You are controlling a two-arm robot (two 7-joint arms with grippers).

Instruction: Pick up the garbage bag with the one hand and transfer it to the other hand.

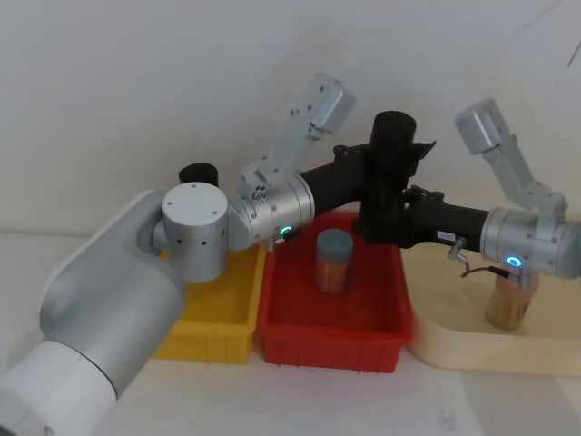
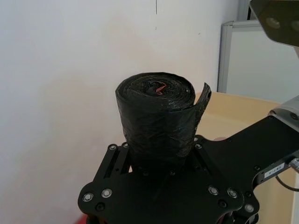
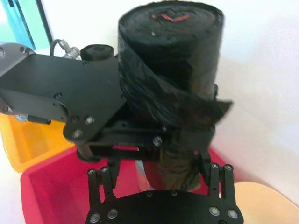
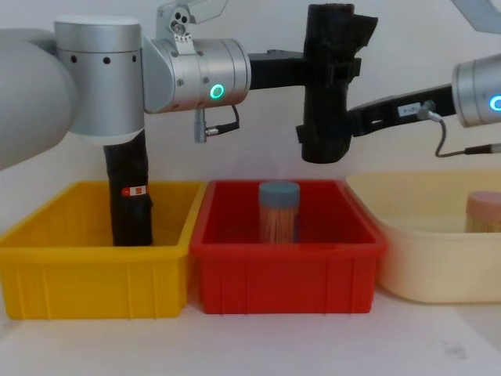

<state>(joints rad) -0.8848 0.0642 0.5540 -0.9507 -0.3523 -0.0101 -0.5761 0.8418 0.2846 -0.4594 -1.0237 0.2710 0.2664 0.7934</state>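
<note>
White wall behind; white tabletop carries a yellow bin, red bin and beige bin in a row. The garbage bag stands upright in mid-air above the red bin, well clear of the jar inside it, with the left gripper clamped on its upper half. The right gripper sits at the bag's lower end, fingers spread to either side, with a gap showing at one finger.

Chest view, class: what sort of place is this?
Likely a robot test bench: yellow bin, red bin and cream tray in a row, left pincer and right pincer both at the garbage bag above.
</note>
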